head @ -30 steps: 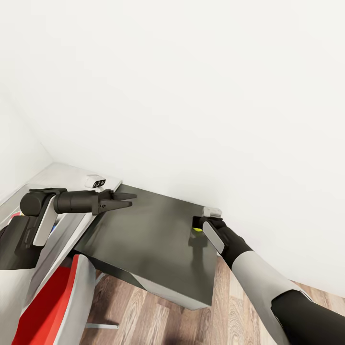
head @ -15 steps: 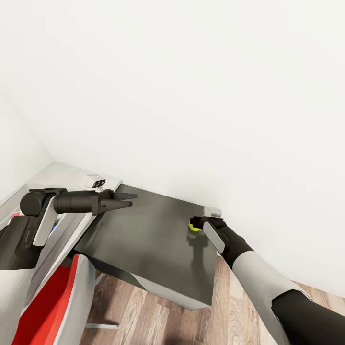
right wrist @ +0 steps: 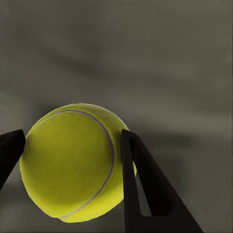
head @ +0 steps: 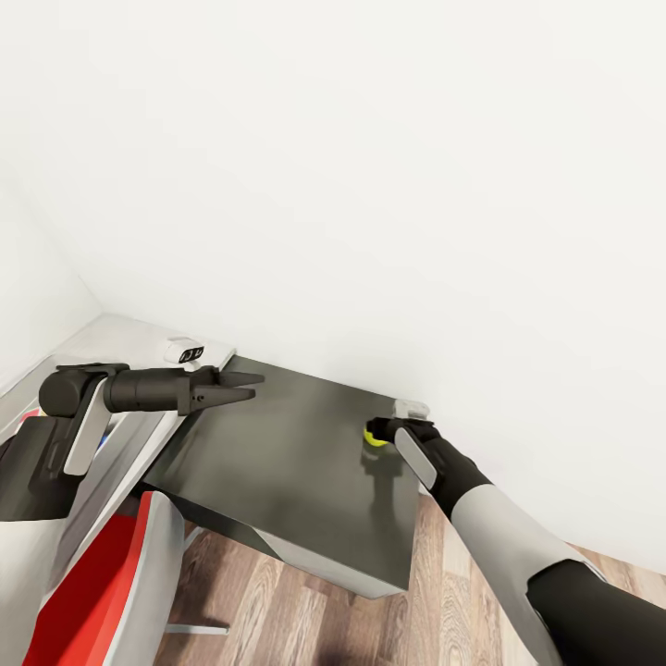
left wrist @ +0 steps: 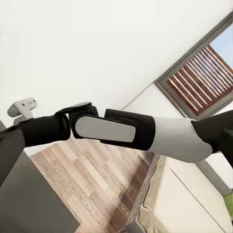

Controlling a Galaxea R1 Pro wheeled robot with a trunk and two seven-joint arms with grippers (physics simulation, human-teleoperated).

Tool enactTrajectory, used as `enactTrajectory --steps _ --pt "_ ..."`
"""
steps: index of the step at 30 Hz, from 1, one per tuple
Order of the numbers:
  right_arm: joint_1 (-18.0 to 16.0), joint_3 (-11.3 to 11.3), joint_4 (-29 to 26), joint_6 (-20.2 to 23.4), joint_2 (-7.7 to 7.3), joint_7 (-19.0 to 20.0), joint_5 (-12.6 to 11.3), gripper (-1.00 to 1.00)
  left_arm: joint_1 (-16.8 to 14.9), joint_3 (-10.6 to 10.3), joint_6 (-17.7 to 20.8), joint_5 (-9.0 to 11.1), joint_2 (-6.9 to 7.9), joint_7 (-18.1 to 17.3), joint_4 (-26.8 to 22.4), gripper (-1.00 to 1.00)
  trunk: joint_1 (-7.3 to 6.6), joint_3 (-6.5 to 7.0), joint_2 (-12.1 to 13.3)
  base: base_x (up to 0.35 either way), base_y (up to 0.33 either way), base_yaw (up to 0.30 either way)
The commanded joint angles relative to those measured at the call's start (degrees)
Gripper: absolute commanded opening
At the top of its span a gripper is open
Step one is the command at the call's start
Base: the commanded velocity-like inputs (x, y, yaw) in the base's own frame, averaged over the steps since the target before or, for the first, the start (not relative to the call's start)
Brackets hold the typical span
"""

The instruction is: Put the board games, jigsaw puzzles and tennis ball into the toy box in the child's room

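The small yellow-green felt tennis ball [right wrist: 73, 167] sits between the two dark fingers of the right gripper [head: 377, 433], one finger pressed against each side of it, so the claw is closed on the ball. In the head view the ball [head: 376, 437] shows at about five o'clock from frame centre, at the far edge of the low dark grey section of the table [head: 287, 462], close to the white wall; its shadow falls on the dark top beneath it, and whether it is touching that top or just clear of it cannot be told. By judgement the ball is light, springy and fuzzy, unlikely to be damaged, but round and liable to squirt or roll out of a loose pinch; hold across its widest part is soundest. The left gripper [head: 242, 387] hangs at about nine o'clock above the far-left part of the table's dark section, its pointed fingers narrowly parted and holding nothing. A red-and-white swivel chair [head: 111, 592] stands at seven o'clock.
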Motion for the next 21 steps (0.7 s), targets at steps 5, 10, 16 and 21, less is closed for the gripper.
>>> enactTrajectory --steps 5,10,16,21 --pt "0.72 -0.3 -0.26 -0.06 -0.5 4.77 -0.84 -1.0 0.06 -0.02 0.37 0.17 0.31 -0.06 0.0 1.0 0.03 0.06 -0.11 0.0 0.0 0.0" --pt "1.65 -0.46 -0.54 -3.57 -4.91 15.91 -1.59 -1.0 0.68 2.86 0.1 0.23 2.27 -0.54 0.0 1.0 0.03 0.47 -0.11 0.0 0.0 0.0" --pt "1.84 -2.66 -0.58 -4.7 -7.4 25.81 -3.56 -1.0 3.28 6.43 -0.08 0.26 5.88 -5.4 0.16 1.0 0.03 1.02 -0.11 0.0 0.0 0.0" --pt "3.38 -4.94 -0.59 -4.73 -9.33 36.74 -4.22 -1.0 6.83 10.57 -0.19 0.25 6.83 -7.23 0.18 1.0 0.03 1.48 -0.11 0.0 0.0 0.0"
